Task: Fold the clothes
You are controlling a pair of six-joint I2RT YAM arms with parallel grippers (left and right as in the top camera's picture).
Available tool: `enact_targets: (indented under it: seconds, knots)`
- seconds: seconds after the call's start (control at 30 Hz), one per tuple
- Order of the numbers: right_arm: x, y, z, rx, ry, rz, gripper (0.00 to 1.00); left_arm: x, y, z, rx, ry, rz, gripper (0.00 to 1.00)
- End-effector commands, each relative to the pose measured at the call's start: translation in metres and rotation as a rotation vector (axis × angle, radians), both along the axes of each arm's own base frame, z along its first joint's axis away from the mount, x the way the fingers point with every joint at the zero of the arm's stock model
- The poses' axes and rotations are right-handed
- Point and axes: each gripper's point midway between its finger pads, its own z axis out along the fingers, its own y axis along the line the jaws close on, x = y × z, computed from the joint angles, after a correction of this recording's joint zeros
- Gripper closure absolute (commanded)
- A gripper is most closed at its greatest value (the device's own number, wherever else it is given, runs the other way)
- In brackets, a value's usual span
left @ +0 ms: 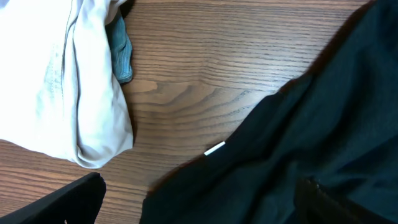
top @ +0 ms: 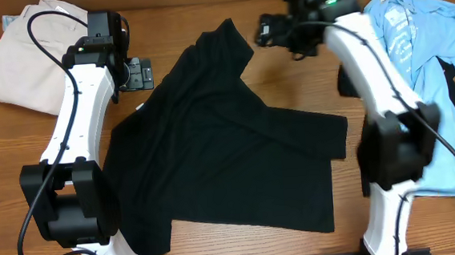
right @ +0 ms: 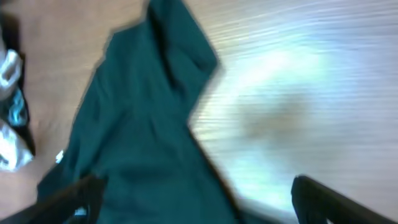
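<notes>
Both arms reach forward, left end effector (top: 139, 73) and right end effector (top: 262, 30) spread empty by the black T-shirt (top: 229, 143).

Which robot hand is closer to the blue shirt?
Right. The right hand is close beside the blue shirt; the left hand is far across the black shirt, beside the beige trousers.

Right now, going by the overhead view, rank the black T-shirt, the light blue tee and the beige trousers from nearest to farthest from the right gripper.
Measured from the right gripper:
1. black T-shirt, mid-table, its upper sleeve just beside the gripper.
2. light blue tee, on the picture's right side, behind the right arm.
3. beige trousers, in the top-left corner of the picture, across the table.
</notes>
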Motion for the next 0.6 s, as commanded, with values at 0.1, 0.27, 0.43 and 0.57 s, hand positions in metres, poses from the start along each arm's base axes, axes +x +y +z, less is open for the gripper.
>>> enact_targets:
  seconds: [0.1,0.27,0.43,0.57]
  knots:
    - [-0.071,-0.086,0.051,-0.278,0.114,-0.356,0.0,0.003,0.005,0.008,0.016,-0.008,-0.034,0.08]
    - [-0.122,-0.11,0.024,-0.42,0.288,-0.406,0.01,0.002,0.007,0.007,0.012,-0.007,-0.029,0.08]
    - [-0.156,-0.109,-0.019,-0.407,0.385,-0.402,0.03,0.002,0.007,0.007,0.013,-0.006,-0.03,0.07]
    - [-0.182,-0.107,-0.046,-0.373,0.421,-0.39,0.05,0.002,0.007,0.008,0.012,-0.007,-0.03,0.07]
